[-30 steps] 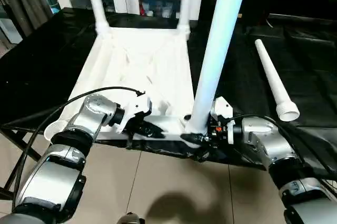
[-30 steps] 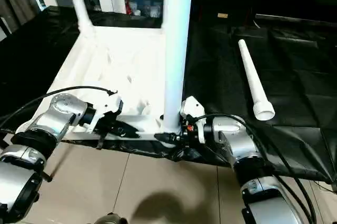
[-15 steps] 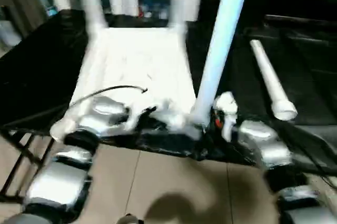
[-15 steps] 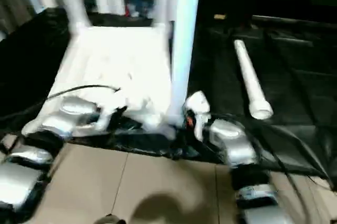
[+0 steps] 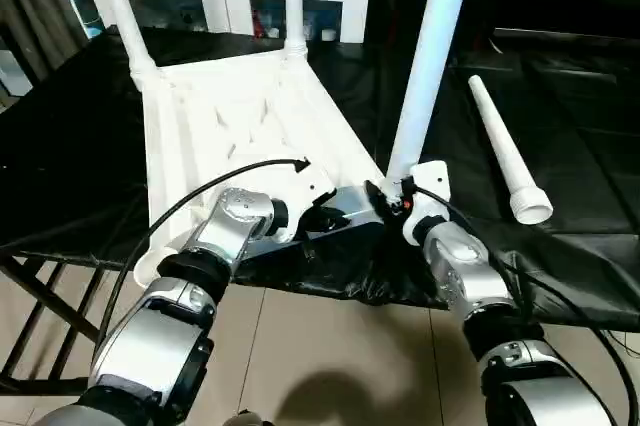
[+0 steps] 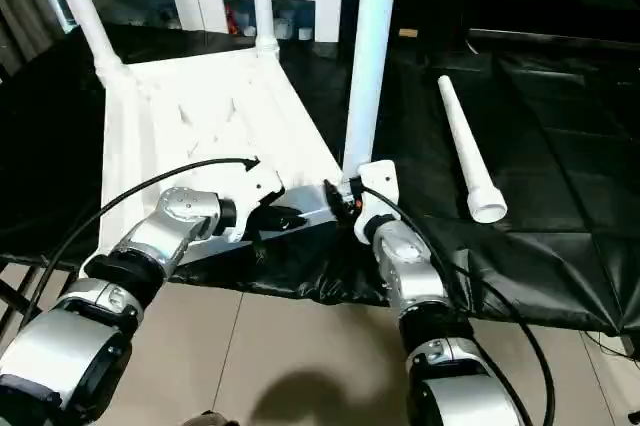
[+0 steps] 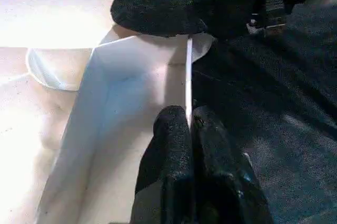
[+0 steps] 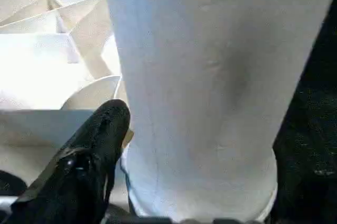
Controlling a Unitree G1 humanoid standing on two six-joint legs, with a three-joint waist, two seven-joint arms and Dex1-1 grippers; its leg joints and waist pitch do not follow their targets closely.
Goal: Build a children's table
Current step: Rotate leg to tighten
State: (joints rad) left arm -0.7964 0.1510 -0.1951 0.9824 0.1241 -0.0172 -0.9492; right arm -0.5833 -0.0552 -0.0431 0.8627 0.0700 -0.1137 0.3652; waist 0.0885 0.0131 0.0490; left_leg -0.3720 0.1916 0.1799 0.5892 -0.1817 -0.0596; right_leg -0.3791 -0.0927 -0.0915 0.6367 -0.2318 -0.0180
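The table (image 5: 250,116) lies upside down on the black tabletop (image 5: 580,106), its near edge overhanging at 6 o'clock. The left pincer (image 7: 188,129) is pinched tight on the thin near rim. At 3 o'clock from it, the right pincer (image 5: 390,201) sits at the base of the near leg (image 5: 425,56); it is partly open. Best to brace the rim steady while that leg is screwed into its socket. The spare leg (image 5: 505,151) lies at 2 o'clock, with open tabletop around it.
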